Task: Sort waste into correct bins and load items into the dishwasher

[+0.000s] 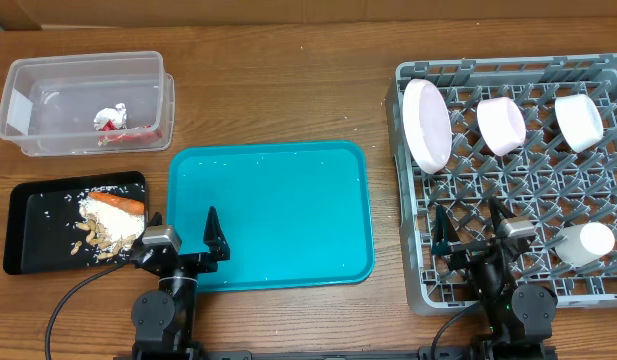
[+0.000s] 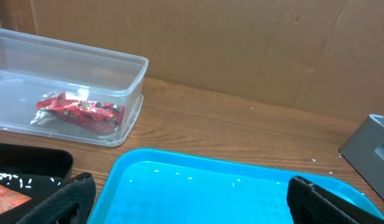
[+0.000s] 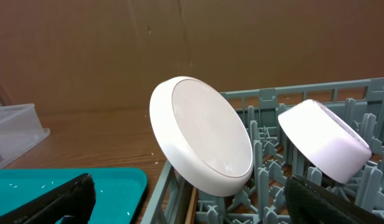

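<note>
The teal tray (image 1: 278,215) lies bare in the middle, with a few rice grains on it. The grey dish rack (image 1: 508,290) at the right holds a white plate (image 1: 427,124) on edge, two white bowls (image 1: 501,126) (image 1: 578,121) and a white cup (image 1: 585,243). The clear bin (image 1: 48,85) at the far left holds a red wrapper (image 1: 110,120). The black tray (image 1: 33,215) holds food scraps (image 1: 110,218). My left gripper (image 1: 183,238) is open and empty at the teal tray's front left corner. My right gripper (image 1: 468,228) is open and empty over the rack's front.
The left wrist view shows the clear bin (image 2: 132,81) with the red wrapper (image 2: 79,112) beyond the teal tray (image 2: 204,193). The right wrist view shows the plate (image 3: 204,134) and a bowl (image 3: 325,140) in the rack (image 3: 266,99). A brown wall stands behind the table.
</note>
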Tool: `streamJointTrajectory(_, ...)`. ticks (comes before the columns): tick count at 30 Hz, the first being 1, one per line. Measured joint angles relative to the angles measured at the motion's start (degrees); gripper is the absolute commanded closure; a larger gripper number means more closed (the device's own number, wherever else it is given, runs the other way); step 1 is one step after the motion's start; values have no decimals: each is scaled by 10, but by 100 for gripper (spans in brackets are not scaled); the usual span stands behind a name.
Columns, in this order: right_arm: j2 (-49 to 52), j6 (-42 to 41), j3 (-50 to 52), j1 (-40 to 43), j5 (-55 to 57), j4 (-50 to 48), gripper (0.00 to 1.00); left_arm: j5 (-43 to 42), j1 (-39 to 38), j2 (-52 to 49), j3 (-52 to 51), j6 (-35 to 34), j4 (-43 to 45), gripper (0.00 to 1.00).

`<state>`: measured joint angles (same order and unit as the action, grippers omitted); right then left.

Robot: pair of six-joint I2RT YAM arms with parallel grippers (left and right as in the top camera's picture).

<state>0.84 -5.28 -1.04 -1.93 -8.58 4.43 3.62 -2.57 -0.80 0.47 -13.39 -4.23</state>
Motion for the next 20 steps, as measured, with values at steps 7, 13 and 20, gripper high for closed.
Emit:
streamJointTrajectory(7,0,0,0,0,0,0,0,-1,0,0,0,0,0,0)
streamJointTrajectory(13,0,0,0,0,0,0,0,-2,0,0,0,0,0,0)
streamJointTrajectory(20,0,0,0,0,0,0,0,-2,0,0,0,0,0,0)
